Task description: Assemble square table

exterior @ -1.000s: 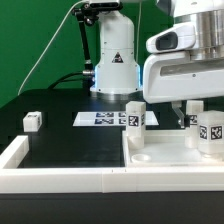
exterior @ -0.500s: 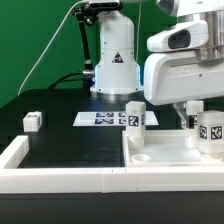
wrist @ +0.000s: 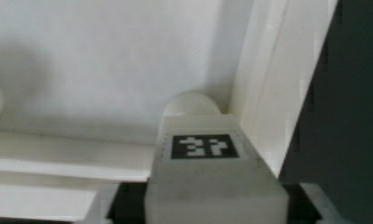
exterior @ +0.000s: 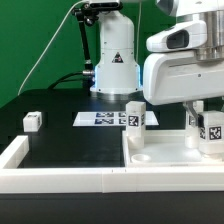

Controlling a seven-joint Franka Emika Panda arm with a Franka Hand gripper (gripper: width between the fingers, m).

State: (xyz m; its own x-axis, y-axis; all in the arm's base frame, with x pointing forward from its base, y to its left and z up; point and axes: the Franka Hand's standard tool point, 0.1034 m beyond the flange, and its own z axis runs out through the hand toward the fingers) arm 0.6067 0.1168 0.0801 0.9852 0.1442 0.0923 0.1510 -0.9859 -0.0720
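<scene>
gripper (exterior: 206,120) narrowed since before, arm pointing straight down, clamping upright leg (exterior: 211,133) on square table (exterior: 165,150)

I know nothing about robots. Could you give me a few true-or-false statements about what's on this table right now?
1. One small leg sits alone on the black table, at the exterior view's left. True.
2. The marker board lies on the square tabletop. False: it lies on the black table, off the tabletop.
3. A tagged leg stands upright by the tabletop's corner. True.
4. The gripper is at the lone leg. False: it is over the tabletop, at another tagged leg.
</scene>
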